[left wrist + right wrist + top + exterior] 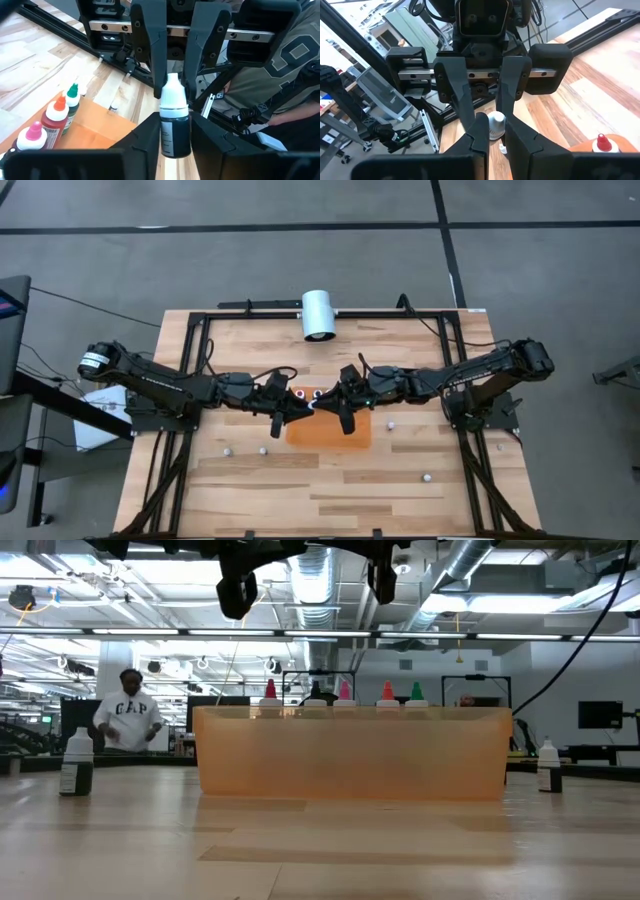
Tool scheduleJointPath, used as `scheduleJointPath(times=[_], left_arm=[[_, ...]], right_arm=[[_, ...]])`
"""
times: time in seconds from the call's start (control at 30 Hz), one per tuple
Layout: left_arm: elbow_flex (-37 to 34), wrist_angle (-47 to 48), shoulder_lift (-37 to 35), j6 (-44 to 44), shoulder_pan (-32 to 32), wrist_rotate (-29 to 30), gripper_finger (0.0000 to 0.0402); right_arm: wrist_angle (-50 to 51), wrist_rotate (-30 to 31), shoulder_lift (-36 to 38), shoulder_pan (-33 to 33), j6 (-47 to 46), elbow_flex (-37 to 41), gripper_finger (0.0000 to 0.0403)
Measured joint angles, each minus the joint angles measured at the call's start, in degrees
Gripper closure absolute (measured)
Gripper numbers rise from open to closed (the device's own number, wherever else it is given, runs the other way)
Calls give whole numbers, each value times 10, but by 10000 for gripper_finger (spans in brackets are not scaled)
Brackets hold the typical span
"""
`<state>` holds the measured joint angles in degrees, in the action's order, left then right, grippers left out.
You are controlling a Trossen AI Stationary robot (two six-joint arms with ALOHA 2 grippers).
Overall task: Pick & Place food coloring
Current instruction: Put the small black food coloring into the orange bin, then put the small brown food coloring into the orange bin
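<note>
We see one food coloring bottle (174,122), dark-bodied with a white cap, held between both grippers above the orange mat (328,430) at mid-table. The left gripper (172,137) clamps its body; the right gripper (494,131) pinches its cap. Other bottles (55,117) with pink, red and green tops stand on the mat.

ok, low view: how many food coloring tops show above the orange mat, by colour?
Pink top: 1
Red top: 1
Orange-red top: 1
Green top: 1
Dark top, colour unclear: 1
Total: 5 tops above the orange mat
</note>
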<state>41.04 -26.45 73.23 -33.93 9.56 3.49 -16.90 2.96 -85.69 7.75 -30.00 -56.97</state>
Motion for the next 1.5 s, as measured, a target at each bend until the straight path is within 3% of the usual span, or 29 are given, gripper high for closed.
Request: scheduleJointPath(times=[0.27,0.47,0.8,1.5], left_arm=[[1,-3,0,-4,0,-2,239],[1,-3,0,-5,-1,-16,211],[1,-1,-1,-19,-28,-88,207],[1,49,-1,-24,-29,-107,207]], right_arm=[[-2,6,0,0,0,0,376],[-1,15,0,0,3,0,376],[37,38,-1,1,6,1,394],[32,40,-1,14,16,1,402]])
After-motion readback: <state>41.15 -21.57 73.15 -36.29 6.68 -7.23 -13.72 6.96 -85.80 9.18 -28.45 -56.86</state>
